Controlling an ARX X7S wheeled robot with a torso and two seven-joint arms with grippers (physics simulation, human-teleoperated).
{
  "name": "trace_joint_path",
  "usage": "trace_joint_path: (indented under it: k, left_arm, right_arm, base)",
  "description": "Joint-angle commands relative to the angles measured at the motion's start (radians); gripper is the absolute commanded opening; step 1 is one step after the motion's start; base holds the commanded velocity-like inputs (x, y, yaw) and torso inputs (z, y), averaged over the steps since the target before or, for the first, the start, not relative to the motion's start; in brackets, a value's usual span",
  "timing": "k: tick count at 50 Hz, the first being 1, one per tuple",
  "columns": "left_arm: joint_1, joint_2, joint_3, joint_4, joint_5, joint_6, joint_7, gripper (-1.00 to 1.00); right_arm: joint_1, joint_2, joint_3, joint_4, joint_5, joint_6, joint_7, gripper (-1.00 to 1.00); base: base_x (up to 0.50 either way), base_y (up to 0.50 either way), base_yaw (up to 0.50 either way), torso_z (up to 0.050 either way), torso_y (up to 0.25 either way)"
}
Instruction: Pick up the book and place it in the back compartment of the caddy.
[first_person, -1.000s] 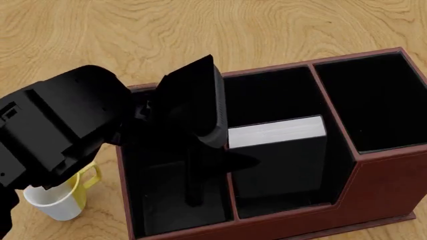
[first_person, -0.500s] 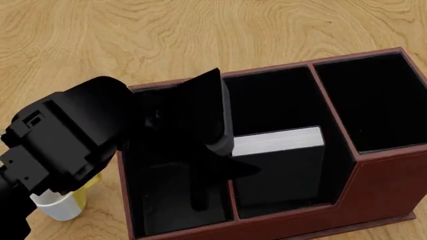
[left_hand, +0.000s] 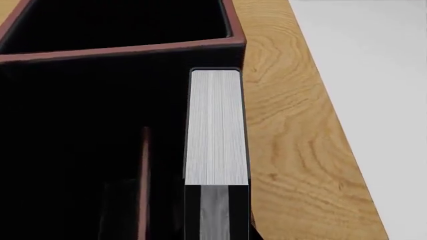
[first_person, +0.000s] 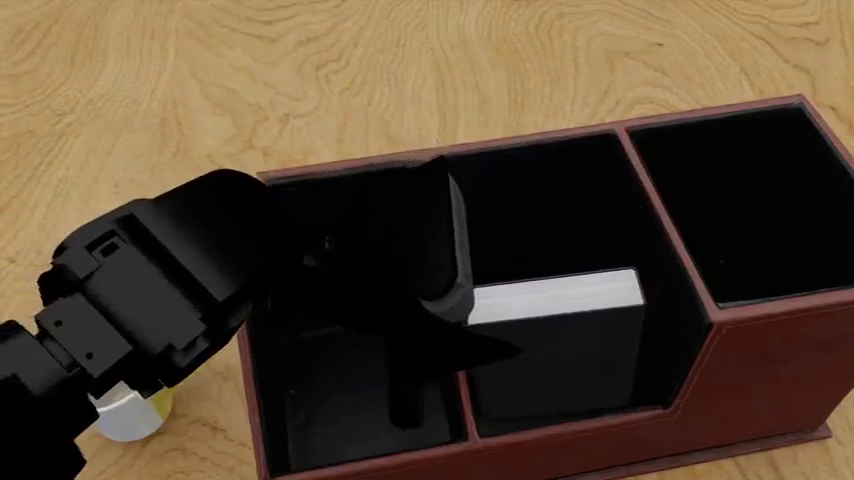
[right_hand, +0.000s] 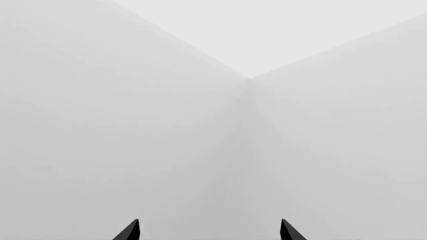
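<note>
The caddy is a reddish-brown box with black-lined cells; it also shows in the left wrist view. The book, black-covered with a pale page block, is held on edge, only partly lowered into the middle cell, behind the stepped-down near wall. My left gripper reaches over the left cell and is shut on the book's end. In the left wrist view the book's page block runs away from the gripper, along the caddy's outer wall. My right gripper is open and empty, facing blank pale walls.
A white-and-yellow mug stands on the wooden table, left of the caddy and partly hidden under my left arm. The caddy's right cell and left cell hold nothing I can see. The table's edge runs close beside the caddy.
My left arm has moved down and the book has sunk lower into the middle cell. The arm now hides more of the mug.
</note>
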Motion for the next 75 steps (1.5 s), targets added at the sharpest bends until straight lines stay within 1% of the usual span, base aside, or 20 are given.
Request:
trace_joint_path:
  k: [1,8,14,24,39,40,65,75]
  left_arm:
    - [-0.035,0.013,0.144,-0.051,-0.195,0.078,-0.039,-1.0]
    - [-0.049,0.014,0.243,-0.066,-0.29,0.117,-0.058,-1.0]
    - [-0.045,0.014,0.294,-0.078,-0.336,0.146,-0.065,-1.0]
    - [-0.041,0.014,0.319,-0.079,-0.36,0.16,-0.07,-1.0]
    - [-0.034,0.014,0.322,-0.078,-0.357,0.161,-0.075,-1.0]
    - [-0.035,0.014,0.321,-0.076,-0.36,0.156,-0.079,1.0]
    - [-0.047,0.014,0.32,-0.07,-0.373,0.145,-0.093,1.0]
    - [-0.117,0.014,0.31,-0.053,-0.425,0.134,-0.093,1.0]
  right_arm:
    - [-0.025,-0.01,0.034,-0.002,-0.002,0.015,-0.007,1.0]
    - [-0.034,-0.007,0.053,-0.003,0.006,0.022,-0.006,1.0]
    - [-0.053,-0.023,0.073,-0.006,-0.005,0.035,-0.016,1.0]
    - [-0.071,-0.029,0.097,-0.008,-0.008,0.049,-0.025,1.0]
    - [-0.089,-0.039,0.109,-0.009,-0.022,0.052,-0.037,1.0]
    - [-0.09,-0.038,0.111,-0.009,-0.021,0.052,-0.037,1.0]
    - [-0.116,-0.031,0.156,-0.012,0.0,0.051,-0.033,1.0]
    - [-0.116,-0.032,0.166,-0.011,0.007,0.049,-0.03,1.0]
  base:
    - [0.0,0.0,0.0,0.0,0.0]
    - [0.0,0.0,0.0,0.0,0.001]
    - [0.0,0.0,0.0,0.0,0.0]
    - [0.0,0.0,0.0,0.0,0.001]
    - [0.0,0.0,0.0,0.001,0.001]
    - [0.0,0.0,0.0,0.0,0.0]
    - [0.0,0.0,0.0,0.0,0.0]
    - [0.0,0.0,0.0,0.0,0.0]
